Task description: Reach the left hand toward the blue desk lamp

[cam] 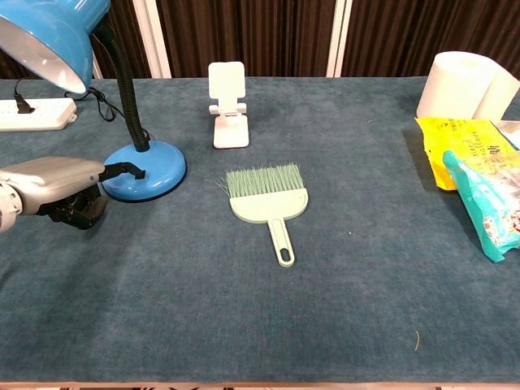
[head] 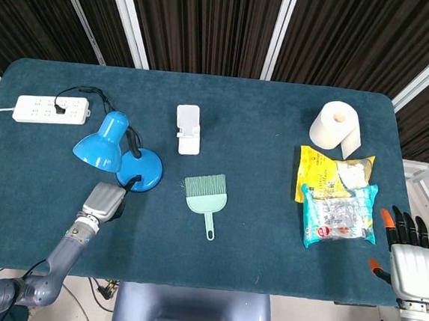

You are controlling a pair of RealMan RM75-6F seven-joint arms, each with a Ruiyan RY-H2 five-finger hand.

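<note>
While my left hand [cam: 57,183] is hovering low over the table [head: 269,135] just beside the blue desk lamp [head: 117,156], I am keeping its fingers curled under the palm, holding nothing, with 1 dark fingertip over the lamp's round base. That lamp is standing upright on the left part of the table, its black neck rising from the base and its shade tilting away to my left, opening downward. I am resting my right hand [head: 410,256] off the table's right edge, fingers apart and empty. A green brush [head: 206,196] is lying beside the lamp.
</note>
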